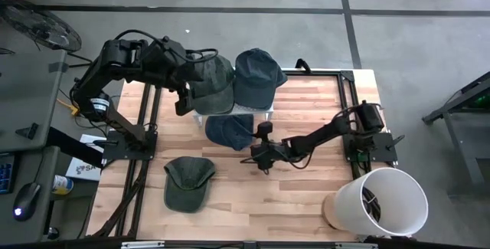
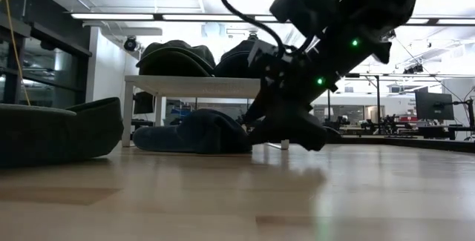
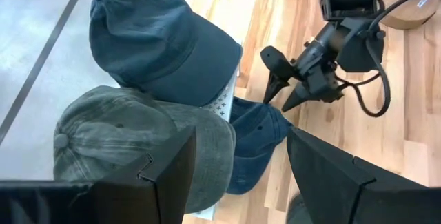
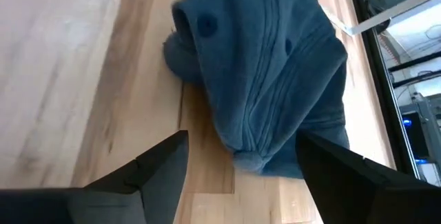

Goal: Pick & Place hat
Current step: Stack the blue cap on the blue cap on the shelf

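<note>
— So which hat is the right gripper (image 1: 262, 143) after?

— By the look of it, the blue cap (image 1: 228, 130) lying on the tabletop (image 1: 306, 188), partly under the little white stand (image 1: 264, 109). The right wrist view has it just ahead of the spread fingers (image 4: 162, 160), which hold nothing.

— How will it handle?

— Light and soft, I'd judge. The crown is slumped and creased, so the cloth will fold under a pinch rather than resist. Not fragile, not slippery. The brim is likely the only stiff part, but I cannot tell which edge that is from here.

— Where to take hold, then?

— I'd pinch the bunched fold of the crown nearest the fingers; a thick ridge of fabric gives both pads something to close on. Going too low risks scraping the wood.

— And the left gripper (image 3: 238, 158)?

— Hovering over the stand, above the olive cap (image 1: 214, 84) and beside the dark blue cap (image 1: 256, 74), fingers apart and empty. Another green cap (image 1: 187, 181) lies on the tabletop, and a white bucket (image 1: 379, 203) stands at the near right corner.
</note>
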You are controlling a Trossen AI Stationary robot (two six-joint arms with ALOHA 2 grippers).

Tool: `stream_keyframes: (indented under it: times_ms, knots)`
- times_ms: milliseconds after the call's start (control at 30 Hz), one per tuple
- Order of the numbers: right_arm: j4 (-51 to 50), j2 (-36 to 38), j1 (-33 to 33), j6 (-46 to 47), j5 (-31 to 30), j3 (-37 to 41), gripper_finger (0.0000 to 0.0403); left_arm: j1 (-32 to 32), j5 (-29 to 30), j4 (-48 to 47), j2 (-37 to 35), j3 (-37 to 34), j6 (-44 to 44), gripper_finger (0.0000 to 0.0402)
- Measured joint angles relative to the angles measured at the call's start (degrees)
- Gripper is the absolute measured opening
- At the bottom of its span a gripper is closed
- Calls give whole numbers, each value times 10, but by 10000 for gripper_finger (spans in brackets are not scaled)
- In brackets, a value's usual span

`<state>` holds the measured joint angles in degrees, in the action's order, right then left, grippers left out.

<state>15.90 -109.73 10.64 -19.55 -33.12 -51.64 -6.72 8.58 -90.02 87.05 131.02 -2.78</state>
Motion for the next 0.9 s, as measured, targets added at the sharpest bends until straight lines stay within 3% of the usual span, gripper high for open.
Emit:
stream_keyframes:
  times_ms: [300,467,900]
  knots:
    - [13,-10,-27,14,-23,0,255,0,1,0,0,0,10,222]
    - [11,-10,-42,14,35,0,236,0,1,0,0,0,10,222]
    - [2,-10,-58,31,62,0,173,0,-1,0,0,0,10,222]
